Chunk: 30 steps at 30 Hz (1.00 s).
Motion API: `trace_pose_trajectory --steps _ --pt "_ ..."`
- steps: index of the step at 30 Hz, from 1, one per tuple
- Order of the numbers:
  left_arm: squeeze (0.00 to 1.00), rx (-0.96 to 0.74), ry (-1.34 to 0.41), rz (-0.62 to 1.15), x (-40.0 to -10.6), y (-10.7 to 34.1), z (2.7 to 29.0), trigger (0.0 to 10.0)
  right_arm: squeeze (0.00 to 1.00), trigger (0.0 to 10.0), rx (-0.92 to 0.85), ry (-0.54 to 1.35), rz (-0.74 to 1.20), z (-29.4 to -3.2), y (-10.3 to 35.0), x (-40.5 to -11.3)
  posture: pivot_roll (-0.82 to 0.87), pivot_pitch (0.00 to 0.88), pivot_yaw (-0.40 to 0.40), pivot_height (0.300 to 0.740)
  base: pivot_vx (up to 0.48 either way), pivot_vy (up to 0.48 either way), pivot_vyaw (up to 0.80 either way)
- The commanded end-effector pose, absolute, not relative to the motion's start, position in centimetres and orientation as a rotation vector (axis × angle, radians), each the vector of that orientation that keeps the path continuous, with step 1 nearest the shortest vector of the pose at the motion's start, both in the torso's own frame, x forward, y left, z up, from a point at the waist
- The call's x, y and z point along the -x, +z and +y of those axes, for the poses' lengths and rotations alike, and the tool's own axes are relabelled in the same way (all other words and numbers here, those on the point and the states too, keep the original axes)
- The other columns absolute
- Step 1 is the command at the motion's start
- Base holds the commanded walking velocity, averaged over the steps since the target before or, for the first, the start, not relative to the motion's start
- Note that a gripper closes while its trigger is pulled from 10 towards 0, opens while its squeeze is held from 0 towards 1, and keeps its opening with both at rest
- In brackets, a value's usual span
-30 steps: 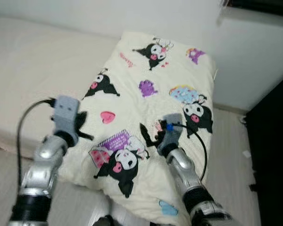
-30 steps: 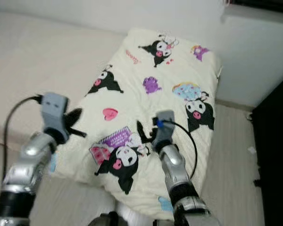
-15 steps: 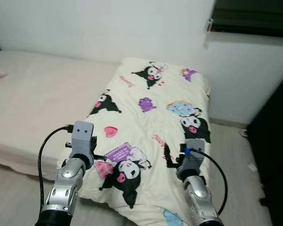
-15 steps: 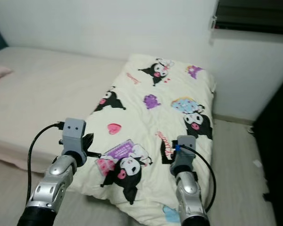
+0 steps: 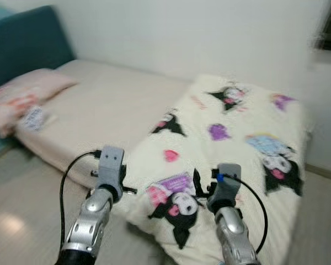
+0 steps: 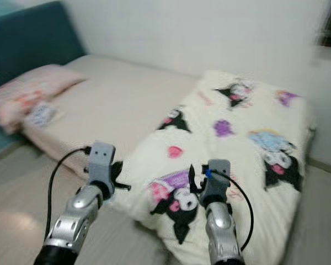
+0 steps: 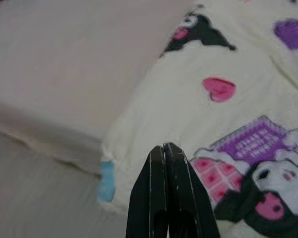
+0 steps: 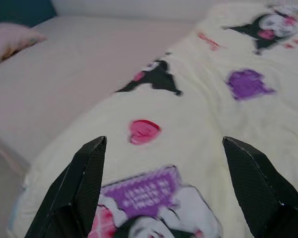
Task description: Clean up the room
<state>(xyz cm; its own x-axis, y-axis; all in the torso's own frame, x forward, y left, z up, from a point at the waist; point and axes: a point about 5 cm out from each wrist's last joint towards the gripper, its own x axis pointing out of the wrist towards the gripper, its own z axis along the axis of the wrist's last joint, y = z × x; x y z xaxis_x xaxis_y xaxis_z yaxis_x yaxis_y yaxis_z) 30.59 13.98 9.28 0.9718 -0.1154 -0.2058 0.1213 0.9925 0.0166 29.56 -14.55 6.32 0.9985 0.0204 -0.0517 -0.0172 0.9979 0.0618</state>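
Ahead, in the blurred head views, a cream cartoon-print blanket [image 5: 231,149] lies across the foot end of the bed [image 5: 110,105], its near edge hanging toward the floor [image 5: 22,215]; a pink pillow [image 6: 27,94] rests at the bed's far end by the teal headboard [image 6: 27,38]. Both silver arms reach toward the blanket's near edge. From the left wrist, the left tool [image 7: 165,148] is clenched, fingers pressed together above the blanket's corner. From the right wrist, the right tool [image 8: 164,148] is released, fingers [image 8: 84,183] spread wide above the blanket.
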Motion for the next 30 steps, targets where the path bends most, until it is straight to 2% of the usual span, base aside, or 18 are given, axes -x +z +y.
trace_pose_trajectory --steps 1,4,7,16,19,20,26,30 --pt "0.0 -0.018 -0.114 0.241 -30.2 8.8 14.4 10.0 0.0 10.0 -0.073 0.045 0.074 -13.6 6.0 -29.4 -0.01 0.082 0.025 0.74 0.0 0.0 0.8" --pt "0.0 -0.018 -0.114 0.241 -30.2 8.8 14.4 10.0 0.0 10.0 -0.073 0.045 0.074 -13.6 6.0 -29.4 -0.01 0.082 0.025 0.74 0.0 0.0 0.8" --pt "0.0 -0.099 -0.1 0.198 -30.2 8.9 14.5 10.0 0.0 10.0 -0.068 0.053 0.082 -13.6 6.1 -29.6 -0.01 0.077 0.013 0.74 0.0 0.0 0.8" --pt "0.0 -0.085 -0.032 0.172 -30.4 9.0 15.6 10.0 0.0 10.0 -0.023 0.067 0.091 -14.1 6.4 -29.8 -0.03 0.042 -0.013 0.74 0.0 0.0 0.8" --pt "0.0 -0.068 -0.017 0.194 -30.5 8.8 15.7 10.0 0.0 10.0 -0.018 0.069 0.094 -14.2 6.5 -29.9 -0.04 0.03 -0.031 0.74 0.0 0.0 0.8" --pt "0.0 -0.06 0.0 0.204 -30.5 8.7 15.7 10.0 0.0 10.0 0.0 0.088 0.101 -14.4 6.5 -30.1 -0.03 0.019 -0.072 0.74 0.0 0.0 0.8" --pt "0.0 -0.129 -0.007 0.172 -30.2 8.7 15.4 10.0 0.0 10.0 0.021 0.101 0.112 -14.9 6.7 -30.8 -0.03 0.014 -0.104 0.74 0.0 0.0 0.8" --pt "0.0 -0.097 -0.02 0.173 -29.9 8.4 14.9 10.0 0.0 10.0 0.033 0.129 0.11 -14.6 7.0 -31.2 -0.03 0.006 -0.115 0.74 0.0 0.0 0.8"
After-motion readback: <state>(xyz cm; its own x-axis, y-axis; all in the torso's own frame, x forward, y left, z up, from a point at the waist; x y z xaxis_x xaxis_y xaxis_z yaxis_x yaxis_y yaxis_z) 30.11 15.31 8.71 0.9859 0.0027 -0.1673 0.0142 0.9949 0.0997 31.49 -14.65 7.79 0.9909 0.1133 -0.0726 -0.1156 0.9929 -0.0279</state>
